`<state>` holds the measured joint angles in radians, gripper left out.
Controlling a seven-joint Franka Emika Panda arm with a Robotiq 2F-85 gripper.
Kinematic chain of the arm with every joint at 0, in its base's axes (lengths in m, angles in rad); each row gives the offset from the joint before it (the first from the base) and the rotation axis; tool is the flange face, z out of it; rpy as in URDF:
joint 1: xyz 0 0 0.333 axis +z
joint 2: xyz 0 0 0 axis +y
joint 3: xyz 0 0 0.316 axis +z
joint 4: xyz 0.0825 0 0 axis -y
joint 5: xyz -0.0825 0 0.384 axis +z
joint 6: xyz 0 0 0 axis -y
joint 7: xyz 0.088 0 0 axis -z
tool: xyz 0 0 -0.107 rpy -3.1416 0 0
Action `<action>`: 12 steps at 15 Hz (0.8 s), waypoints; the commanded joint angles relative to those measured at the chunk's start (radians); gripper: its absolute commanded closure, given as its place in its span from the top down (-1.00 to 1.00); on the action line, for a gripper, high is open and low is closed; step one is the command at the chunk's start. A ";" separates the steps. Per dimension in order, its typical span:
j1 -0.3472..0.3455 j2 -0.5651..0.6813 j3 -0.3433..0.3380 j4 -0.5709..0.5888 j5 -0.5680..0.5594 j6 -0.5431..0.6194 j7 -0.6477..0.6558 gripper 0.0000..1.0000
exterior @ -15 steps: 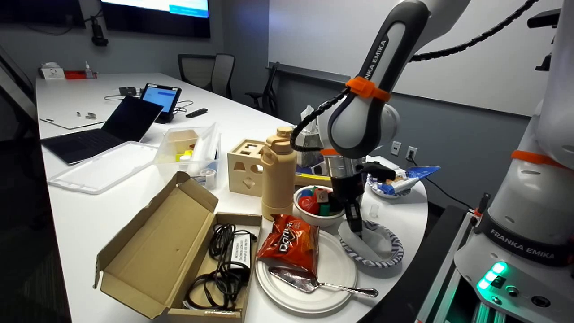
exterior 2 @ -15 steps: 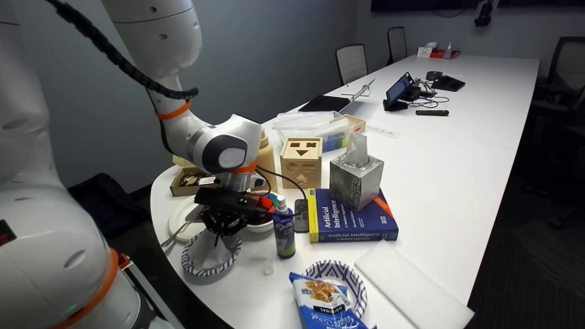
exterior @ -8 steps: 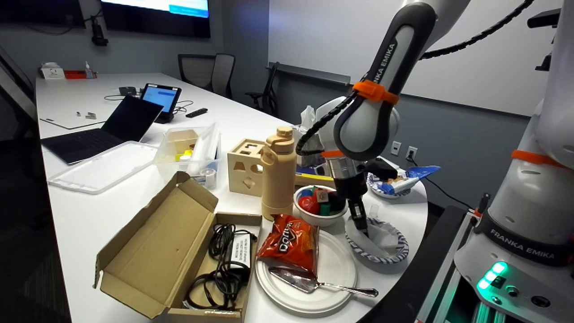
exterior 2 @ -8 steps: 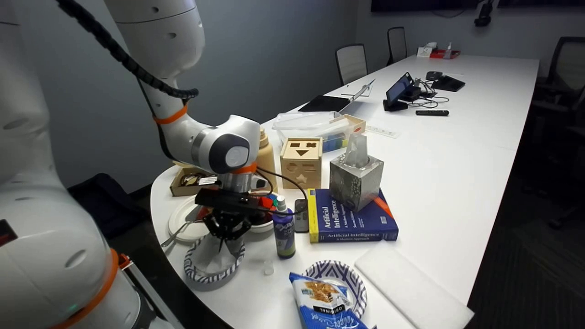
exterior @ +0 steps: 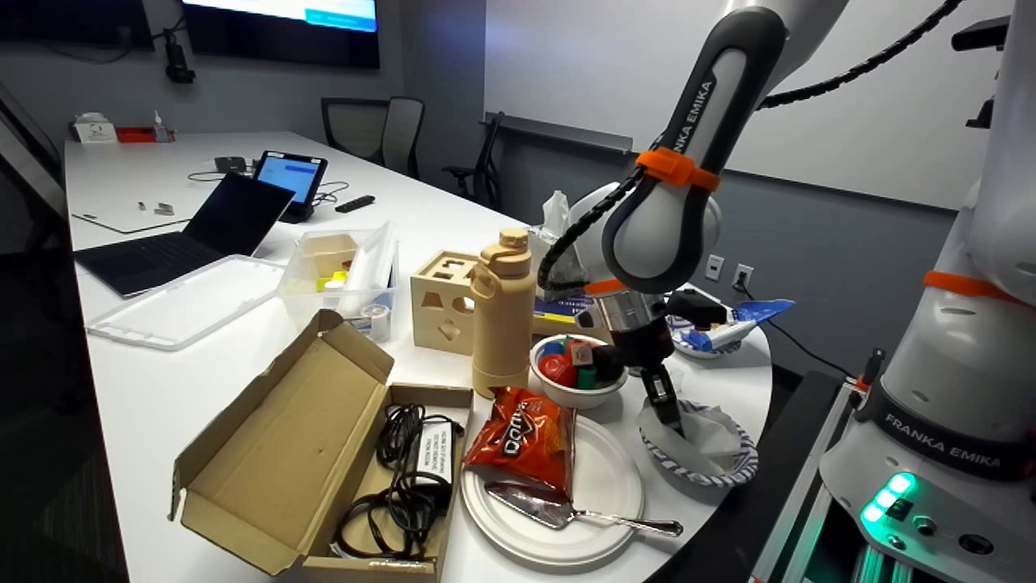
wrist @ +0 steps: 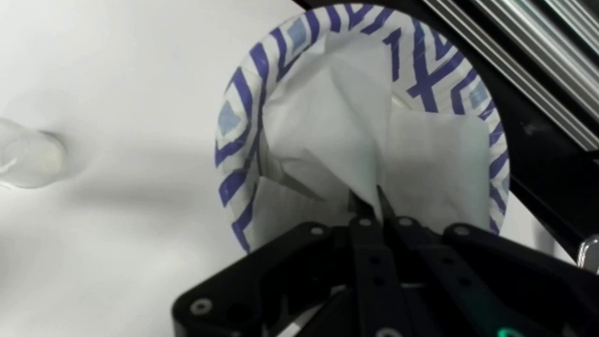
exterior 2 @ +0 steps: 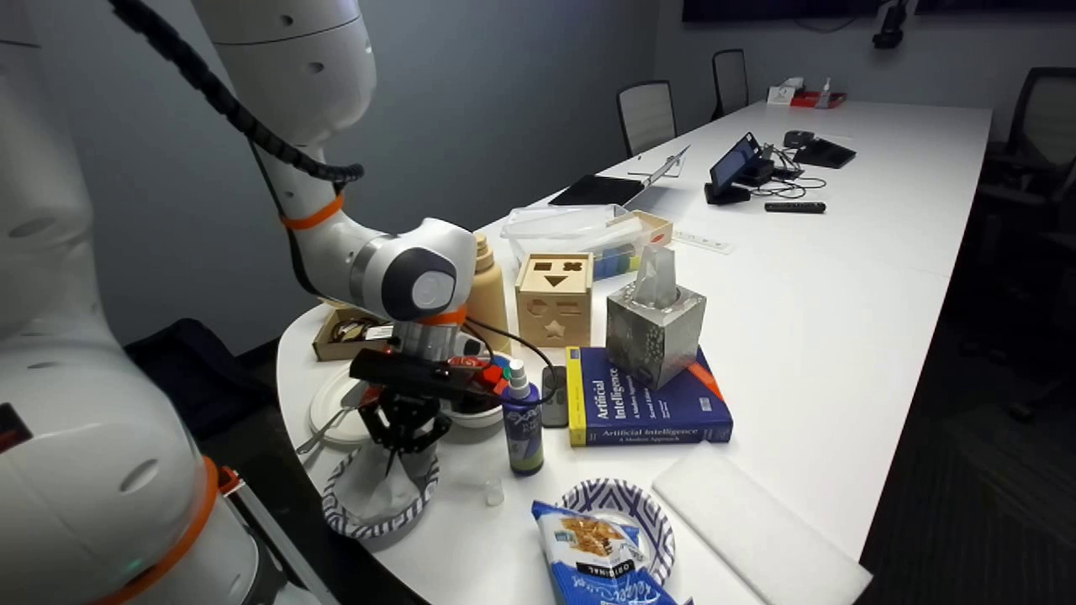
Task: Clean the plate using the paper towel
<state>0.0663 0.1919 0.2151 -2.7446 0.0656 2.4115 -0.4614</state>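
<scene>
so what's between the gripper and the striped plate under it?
The paper towel: the wrist view shows a fold of it pinched by the gripper, the rest spread inside the plate.

Matt paper towel [wrist: 332, 121], shiny metal server [exterior: 552, 513]

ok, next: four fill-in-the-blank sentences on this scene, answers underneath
1. To clean the striped plate, the end effector pinches the ____.
2. The tissue box stands on a thick blue ____.
3. The blocks sit in a round white ____.
4. The laptop is not shut but ____.

Missing words: paper towel; book; bowl; open.
</scene>
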 commanded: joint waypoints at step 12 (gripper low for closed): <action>0.002 -0.225 -0.053 -0.016 0.044 -0.100 0.028 -0.99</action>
<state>0.0623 0.0721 0.1830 -2.7406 0.1171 2.4110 -0.4536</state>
